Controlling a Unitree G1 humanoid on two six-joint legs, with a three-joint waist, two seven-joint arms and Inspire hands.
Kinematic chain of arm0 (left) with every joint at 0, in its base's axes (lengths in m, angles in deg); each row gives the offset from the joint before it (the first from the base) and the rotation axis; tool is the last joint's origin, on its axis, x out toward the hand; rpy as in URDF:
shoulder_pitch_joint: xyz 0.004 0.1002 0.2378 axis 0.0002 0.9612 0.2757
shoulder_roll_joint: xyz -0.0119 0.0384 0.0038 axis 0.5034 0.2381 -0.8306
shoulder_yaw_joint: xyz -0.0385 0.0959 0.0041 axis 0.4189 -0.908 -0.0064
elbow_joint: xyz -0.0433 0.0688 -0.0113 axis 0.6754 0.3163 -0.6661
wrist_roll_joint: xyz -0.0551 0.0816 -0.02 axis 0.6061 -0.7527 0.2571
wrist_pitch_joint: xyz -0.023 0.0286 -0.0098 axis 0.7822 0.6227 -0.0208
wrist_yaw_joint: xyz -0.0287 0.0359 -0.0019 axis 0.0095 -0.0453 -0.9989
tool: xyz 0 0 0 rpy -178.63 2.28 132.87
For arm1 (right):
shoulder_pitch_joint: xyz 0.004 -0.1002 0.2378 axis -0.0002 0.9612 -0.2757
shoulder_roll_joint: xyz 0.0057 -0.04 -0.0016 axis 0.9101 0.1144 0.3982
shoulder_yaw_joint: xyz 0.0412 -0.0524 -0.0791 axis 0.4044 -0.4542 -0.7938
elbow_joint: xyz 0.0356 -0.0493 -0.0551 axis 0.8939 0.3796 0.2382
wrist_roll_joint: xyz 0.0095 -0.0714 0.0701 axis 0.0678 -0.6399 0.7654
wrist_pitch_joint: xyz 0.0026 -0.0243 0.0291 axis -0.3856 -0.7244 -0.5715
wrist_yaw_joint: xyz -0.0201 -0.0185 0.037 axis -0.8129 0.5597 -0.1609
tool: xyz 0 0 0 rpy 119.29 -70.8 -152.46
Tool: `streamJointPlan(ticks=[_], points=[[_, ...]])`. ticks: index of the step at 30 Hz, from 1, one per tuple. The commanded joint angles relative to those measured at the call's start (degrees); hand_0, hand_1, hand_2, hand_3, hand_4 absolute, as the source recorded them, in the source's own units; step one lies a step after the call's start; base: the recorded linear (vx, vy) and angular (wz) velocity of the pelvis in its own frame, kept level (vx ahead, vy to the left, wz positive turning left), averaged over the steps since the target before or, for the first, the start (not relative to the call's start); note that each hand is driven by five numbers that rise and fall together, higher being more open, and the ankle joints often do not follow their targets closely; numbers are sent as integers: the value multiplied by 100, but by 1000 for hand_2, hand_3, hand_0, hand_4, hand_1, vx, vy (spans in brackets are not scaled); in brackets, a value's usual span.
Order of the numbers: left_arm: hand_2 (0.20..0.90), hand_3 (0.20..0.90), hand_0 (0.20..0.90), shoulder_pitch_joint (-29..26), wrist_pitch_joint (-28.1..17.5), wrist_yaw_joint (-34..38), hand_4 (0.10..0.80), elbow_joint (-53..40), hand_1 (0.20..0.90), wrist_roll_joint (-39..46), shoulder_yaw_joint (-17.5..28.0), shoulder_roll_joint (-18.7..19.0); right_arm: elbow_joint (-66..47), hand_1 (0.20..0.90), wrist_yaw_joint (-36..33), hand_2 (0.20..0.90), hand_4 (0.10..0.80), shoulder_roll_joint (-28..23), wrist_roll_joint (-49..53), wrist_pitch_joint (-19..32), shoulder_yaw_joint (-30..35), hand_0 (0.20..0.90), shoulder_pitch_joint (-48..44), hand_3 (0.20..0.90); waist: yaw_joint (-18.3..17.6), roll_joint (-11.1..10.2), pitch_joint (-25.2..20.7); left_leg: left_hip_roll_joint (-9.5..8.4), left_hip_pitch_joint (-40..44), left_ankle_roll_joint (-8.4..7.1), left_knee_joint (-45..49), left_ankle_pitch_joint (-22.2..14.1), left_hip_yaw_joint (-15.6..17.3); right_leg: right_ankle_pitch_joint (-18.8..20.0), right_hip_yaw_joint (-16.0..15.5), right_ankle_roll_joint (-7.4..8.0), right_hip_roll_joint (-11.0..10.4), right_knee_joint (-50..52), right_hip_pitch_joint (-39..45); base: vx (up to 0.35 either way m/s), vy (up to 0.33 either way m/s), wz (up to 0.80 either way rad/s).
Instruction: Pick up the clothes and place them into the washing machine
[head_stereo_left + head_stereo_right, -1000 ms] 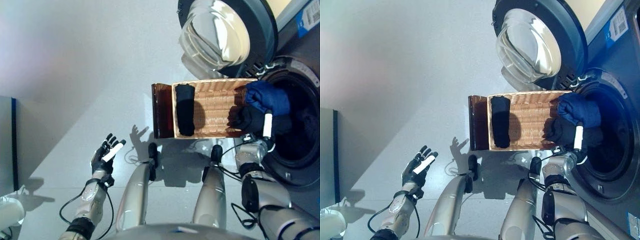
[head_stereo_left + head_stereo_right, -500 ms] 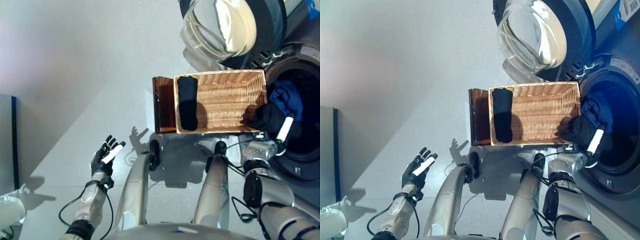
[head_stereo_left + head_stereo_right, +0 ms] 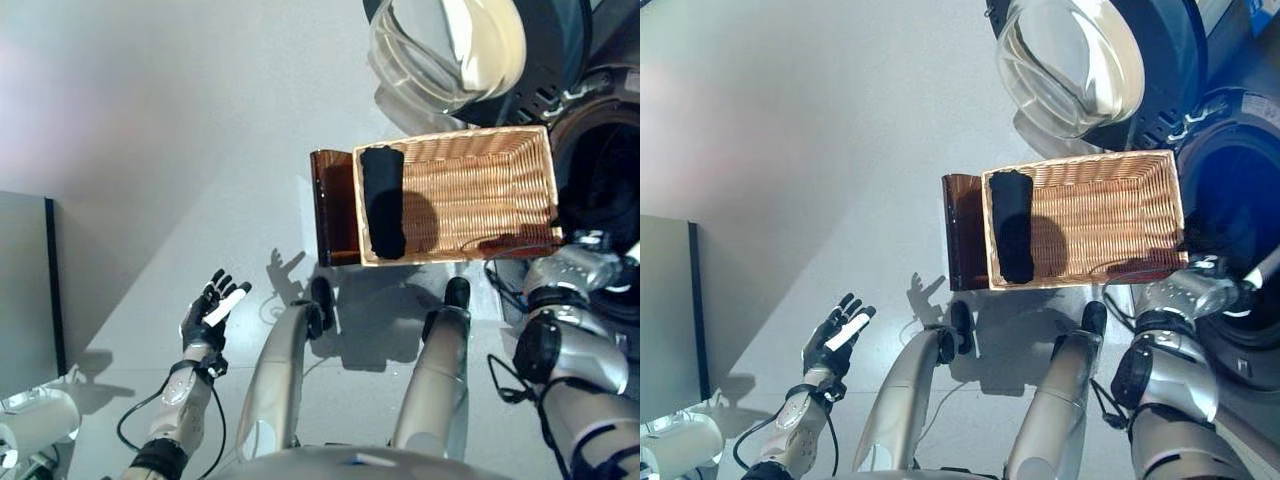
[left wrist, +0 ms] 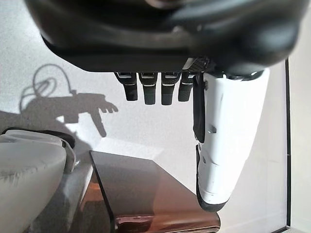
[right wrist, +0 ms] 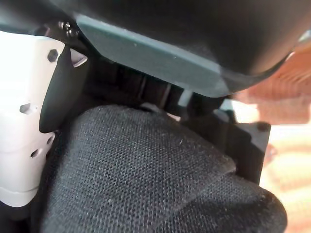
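A wicker basket [image 3: 452, 137] rests on a low dark brown box [image 3: 333, 205] beside the washing machine. A rolled black garment [image 3: 383, 200] lies at the basket's left end. My right arm reaches into the machine's dark drum [image 3: 1240, 190]. My right hand [image 3: 1264, 270] is at the drum's mouth. In the right wrist view its thumb [image 5: 24, 121] and fingers are closed round a dark knitted garment [image 5: 146, 179]. My left hand [image 3: 212, 308] hangs open and empty over the floor at the lower left, its fingers [image 4: 163, 90] straight.
The machine's round glass door [image 3: 450, 45] stands open above the basket. A grey cabinet [image 3: 25, 290] stands at the left edge, with a white object [image 3: 30, 425] below it. The brown box also shows in the left wrist view [image 4: 141, 189].
My right hand has carried a black garment from the basket's right end into the drum. The view has shifted slightly. My left hand has stayed in place.
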Motion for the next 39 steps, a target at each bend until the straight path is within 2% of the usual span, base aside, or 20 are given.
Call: streamJointPlan(ticks=[1,5,10,21,22,23,39], points=[[900,900,900,303,-379,90,800,-152,900,11,26,477,-296,200,0,200,300,-1029,-208,757,-116,200,69,200,-29,1,-544,97,130,-424,-164,2,-196,151,-5,-453,148,388,-118,0,0,0],[900,900,900,327,-393,114,800,-169,900,29,65,512,-77,200,-159,200,300,-1367,-164,809,-68,200,9,200,-59,20,-590,90,122,-421,-185,9,-161,175,11,-439,130,368,-129,3,4,1],[900,900,900,332,-381,160,800,-166,900,19,84,520,132,200,-311,200,300,-1493,-146,813,-31,200,3,200,-79,21,-628,92,123,-424,-215,8,-143,154,25,-446,140,378,-157,0,0,0],[900,900,900,385,-369,216,800,-196,900,37,64,547,300,200,-616,200,300,-1397,-123,959,-64,200,-180,200,-52,51,-669,75,127,-399,-232,2,-119,177,50,-463,160,383,-181,0,0,0],[900,900,900,373,-365,212,800,-236,900,61,42,549,347,469,-642,469,492,-1328,-115,938,-96,469,-214,469,-52,53,-662,80,122,-393,-226,2,-113,185,49,-464,162,382,-184,0,0,0],[900,900,900,378,-361,217,800,-235,900,56,40,553,380,900,-661,900,800,-1310,-91,917,-96,900,-219,900,-61,47,-661,86,122,-395,-227,2,-109,184,48,-466,165,384,-182,0,0,0],[900,900,900,414,-328,279,800,-228,900,148,186,571,301,900,-772,900,800,-876,-127,912,-220,900,-197,900,-40,-44,-667,93,180,-388,-334,29,-99,279,-22,-461,182,216,-59,0,0,0]])
